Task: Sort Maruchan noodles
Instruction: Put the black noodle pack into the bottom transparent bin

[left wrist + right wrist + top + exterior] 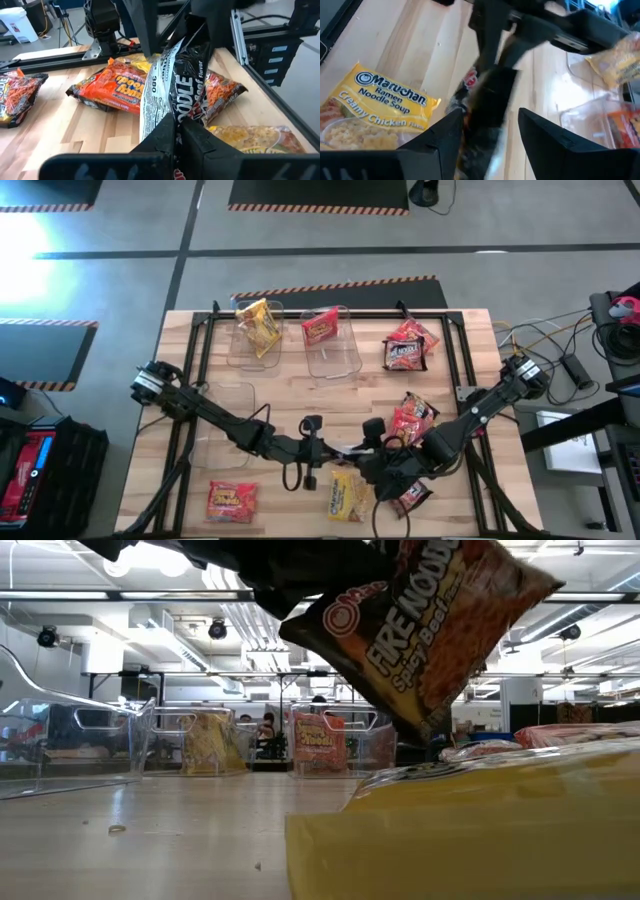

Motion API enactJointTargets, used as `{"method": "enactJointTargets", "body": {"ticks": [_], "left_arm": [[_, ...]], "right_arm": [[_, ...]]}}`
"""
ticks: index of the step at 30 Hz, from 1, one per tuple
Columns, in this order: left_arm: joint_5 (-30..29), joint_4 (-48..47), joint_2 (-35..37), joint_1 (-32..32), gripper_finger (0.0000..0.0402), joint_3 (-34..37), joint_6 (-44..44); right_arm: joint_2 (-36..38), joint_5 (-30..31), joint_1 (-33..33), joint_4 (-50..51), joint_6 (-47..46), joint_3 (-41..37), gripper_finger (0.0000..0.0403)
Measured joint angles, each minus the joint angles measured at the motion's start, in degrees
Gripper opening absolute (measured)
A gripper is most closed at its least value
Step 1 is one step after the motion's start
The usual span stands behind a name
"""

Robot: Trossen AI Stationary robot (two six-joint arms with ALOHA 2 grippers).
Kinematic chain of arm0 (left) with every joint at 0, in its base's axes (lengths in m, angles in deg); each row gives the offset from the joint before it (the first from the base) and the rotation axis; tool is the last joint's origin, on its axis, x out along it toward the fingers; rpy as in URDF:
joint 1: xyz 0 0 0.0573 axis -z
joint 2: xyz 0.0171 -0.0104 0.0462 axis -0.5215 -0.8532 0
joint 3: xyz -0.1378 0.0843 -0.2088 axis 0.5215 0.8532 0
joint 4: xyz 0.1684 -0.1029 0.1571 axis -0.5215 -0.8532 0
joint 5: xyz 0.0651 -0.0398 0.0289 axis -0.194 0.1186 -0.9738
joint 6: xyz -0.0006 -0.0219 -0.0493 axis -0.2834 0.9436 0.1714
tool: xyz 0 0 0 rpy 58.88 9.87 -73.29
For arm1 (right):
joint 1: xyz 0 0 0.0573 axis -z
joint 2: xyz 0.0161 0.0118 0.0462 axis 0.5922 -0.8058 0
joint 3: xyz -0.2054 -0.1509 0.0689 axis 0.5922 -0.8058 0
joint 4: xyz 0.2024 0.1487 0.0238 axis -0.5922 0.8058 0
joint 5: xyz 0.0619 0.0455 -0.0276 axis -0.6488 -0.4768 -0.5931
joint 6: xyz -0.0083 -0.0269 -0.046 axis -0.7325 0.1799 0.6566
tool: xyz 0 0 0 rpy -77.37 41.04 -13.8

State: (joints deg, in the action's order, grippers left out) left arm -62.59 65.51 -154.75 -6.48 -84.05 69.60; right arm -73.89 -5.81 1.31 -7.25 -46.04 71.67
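Note:
A dark brown-red noodle packet (185,80) with a silvery back seam is up off the table between my two grippers. It shows lifted and tilted in the low view (430,620); in the high view the arms hide it. My left gripper (176,127) is shut on it near the table's near middle (348,452). My right gripper (490,112) is open, one finger on either side of the same packet (485,95). A yellow packet (345,495) lies flat below them. My left gripper pinches the dark packet between its two fingers at one end (172,107), coming level from the table's left. The packet reaches out beyond the fingertips toward the right arm, its silvery seam (155,85) facing the camera. It is lifted clear and tilted, one corner (420,730) lowest. My right gripper: I cannot tell whether its fingers touch the packet.
Clear bins at the far edge hold a yellow packet (258,325) and a red-orange one (322,328); another clear bin (222,405) sits on the left. Dark packets (405,348), red-orange ones (410,420), a dark one (415,495) and a red one (232,500) lie loose.

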Motion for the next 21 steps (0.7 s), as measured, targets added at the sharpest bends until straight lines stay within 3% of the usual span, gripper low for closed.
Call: {"method": "enactJointTargets", "body": {"ticks": [11, 21], "left_arm": [[-0.6, -5.6, 3.6, -1.2, 0.0, 0.0, 0.1], [-6.4, -29.7, 17.7, -1.5, 0.0, -0.1, 6.4]], "right_arm": [[5.7, 0.0, 0.0, 5.0, -10.9, 0.0, 0.0183], [5.2, 0.0, 0.0, 10.3, -15.6, -0.3, 0.0183]]}}
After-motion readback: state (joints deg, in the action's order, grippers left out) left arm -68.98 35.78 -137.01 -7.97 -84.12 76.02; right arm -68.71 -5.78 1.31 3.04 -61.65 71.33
